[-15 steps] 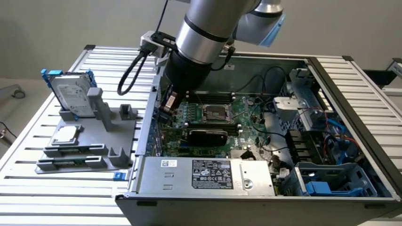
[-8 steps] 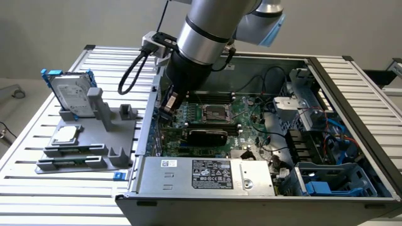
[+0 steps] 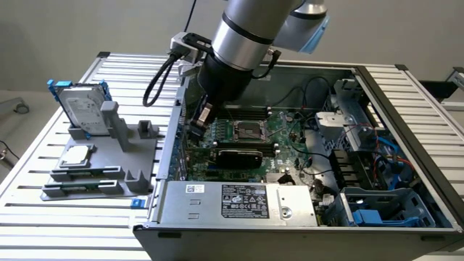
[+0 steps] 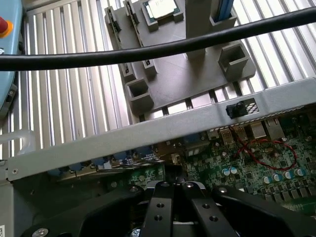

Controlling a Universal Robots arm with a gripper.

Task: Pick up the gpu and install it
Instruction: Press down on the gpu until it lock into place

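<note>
tool (image 4: 173, 190) shut, low over motherboard (image 3: 279, 138) w/ gpu (image 3: 201, 120) inside case (image 3: 406, 103).

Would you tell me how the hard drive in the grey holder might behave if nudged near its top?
The hard drive stands on edge, tall and thin, so it would probably tip rather than slide. Its metal case looks rigid, likely heavy for its size. The grey holder may steady its base.
</note>
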